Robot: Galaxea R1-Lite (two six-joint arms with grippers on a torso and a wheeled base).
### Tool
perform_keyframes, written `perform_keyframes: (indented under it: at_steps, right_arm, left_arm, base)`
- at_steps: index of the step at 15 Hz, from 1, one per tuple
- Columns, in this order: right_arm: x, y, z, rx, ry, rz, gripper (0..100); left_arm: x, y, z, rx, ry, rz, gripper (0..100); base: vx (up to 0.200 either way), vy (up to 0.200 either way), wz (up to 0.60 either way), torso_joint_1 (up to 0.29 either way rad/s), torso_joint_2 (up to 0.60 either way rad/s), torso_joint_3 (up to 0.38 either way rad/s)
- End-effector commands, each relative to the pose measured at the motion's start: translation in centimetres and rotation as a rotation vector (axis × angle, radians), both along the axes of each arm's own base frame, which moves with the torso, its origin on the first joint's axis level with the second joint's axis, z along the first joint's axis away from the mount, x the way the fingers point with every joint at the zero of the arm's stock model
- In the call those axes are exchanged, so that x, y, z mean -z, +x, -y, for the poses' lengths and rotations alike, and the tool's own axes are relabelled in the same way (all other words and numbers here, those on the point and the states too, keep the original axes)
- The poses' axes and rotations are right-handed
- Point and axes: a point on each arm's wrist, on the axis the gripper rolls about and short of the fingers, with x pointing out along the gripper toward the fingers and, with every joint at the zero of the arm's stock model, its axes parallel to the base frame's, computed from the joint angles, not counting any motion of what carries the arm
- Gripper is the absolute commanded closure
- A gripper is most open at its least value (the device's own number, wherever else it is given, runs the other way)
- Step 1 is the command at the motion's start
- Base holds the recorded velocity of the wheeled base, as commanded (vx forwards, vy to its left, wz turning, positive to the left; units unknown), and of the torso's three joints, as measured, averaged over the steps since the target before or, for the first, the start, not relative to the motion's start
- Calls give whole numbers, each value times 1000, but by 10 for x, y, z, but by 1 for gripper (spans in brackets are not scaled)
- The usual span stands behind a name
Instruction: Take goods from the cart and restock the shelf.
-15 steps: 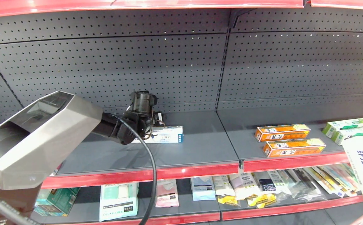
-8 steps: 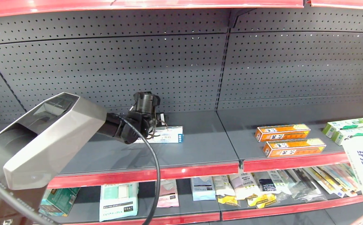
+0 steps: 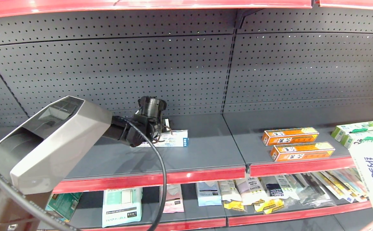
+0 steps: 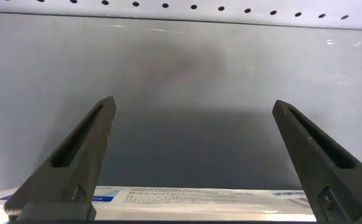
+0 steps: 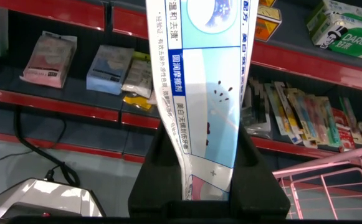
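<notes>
Left gripper (image 4: 194, 106): we see its fingers spread wide, the white-and-blue box (image 4: 193, 196) lying low between them.
Shelf (image 3: 205, 150): grey, carries that box flat near the back panel.
Right gripper (image 5: 204, 155): we find it clamped on a white-and-blue packet (image 5: 199, 74), held upright.
Cart (image 5: 330, 186): pink wire, near the right gripper.

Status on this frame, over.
Left gripper open at white-blue box on shelf. Right gripper shut on white pack. Nothing blocking either.
</notes>
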Motion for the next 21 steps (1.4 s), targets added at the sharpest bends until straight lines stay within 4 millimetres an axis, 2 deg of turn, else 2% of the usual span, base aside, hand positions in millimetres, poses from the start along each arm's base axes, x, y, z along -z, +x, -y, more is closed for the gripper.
perform_keyframes:
  at_steps: [1, 9, 21]
  right_arm:
    - [1, 0, 0, 0, 0, -4, 100]
    - [3, 1, 0, -3, 2, -19, 100]
    - [3, 0, 0, -2, 1, -11, 100]
  left_arm:
    - [1, 0, 0, 5, 3, -4, 0]
    - [2, -1, -4, 52, 28, -29, 0]
    - [-14, -9, -8, 89, 15, -58, 0]
  base:
    - [0, 0, 0, 0, 0, 0]
    - [0, 0, 0, 0, 0, 0]
    - [0, 0, 0, 0, 0, 0]
